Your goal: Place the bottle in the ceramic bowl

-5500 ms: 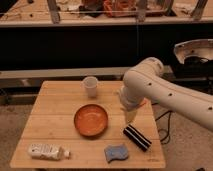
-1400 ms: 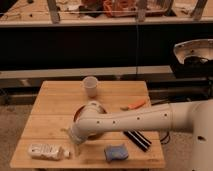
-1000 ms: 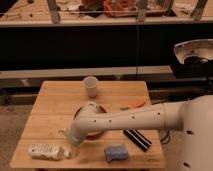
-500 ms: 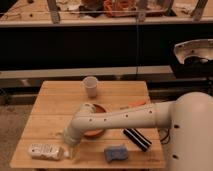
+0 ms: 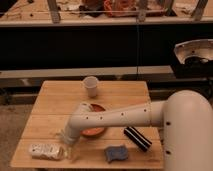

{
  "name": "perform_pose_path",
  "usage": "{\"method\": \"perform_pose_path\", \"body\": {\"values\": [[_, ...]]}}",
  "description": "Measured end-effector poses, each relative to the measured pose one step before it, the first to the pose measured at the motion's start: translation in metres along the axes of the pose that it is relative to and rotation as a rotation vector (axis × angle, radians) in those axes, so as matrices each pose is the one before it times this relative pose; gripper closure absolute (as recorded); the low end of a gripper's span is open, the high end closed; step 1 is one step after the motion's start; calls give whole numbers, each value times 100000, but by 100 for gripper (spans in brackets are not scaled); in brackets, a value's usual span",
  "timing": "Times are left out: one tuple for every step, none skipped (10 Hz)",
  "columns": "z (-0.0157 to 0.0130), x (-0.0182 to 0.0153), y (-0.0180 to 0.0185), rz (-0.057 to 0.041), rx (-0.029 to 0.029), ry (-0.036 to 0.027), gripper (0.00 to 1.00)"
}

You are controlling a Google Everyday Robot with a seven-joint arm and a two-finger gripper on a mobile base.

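While the bottle lies on its side on the wooden surface, nothing of the task is done yet. It rests just left of the end effector; whether the two touch I cannot tell. The end effector hangs low over the surface at the tip of the white arm, and it is spread. Right of it and a little farther back sits the ceramic bowl, partly hidden by the arm, with no bottle in it. A white cup stands well behind. Farther right of the end effector lie a blue sponge and a dark striped block. In my judgement the grasp, the lift, the carry rightward and the release into the bowl all remain.
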Motion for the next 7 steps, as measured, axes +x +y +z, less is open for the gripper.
{"method": "perform_pose_path", "body": {"values": [[36,222,-37,231,-192,-5,20],[482,123,-99,-161,-884,-287,20],[245,8,-63,-184,-481,-123,20],[270,-10,-78,-171,-443,-196,22],[164,189,-19,119,-306,-149,31],[53,213,-40,270,-183,-121,42],[349,63,76,-64,-620,-168,50]]}}
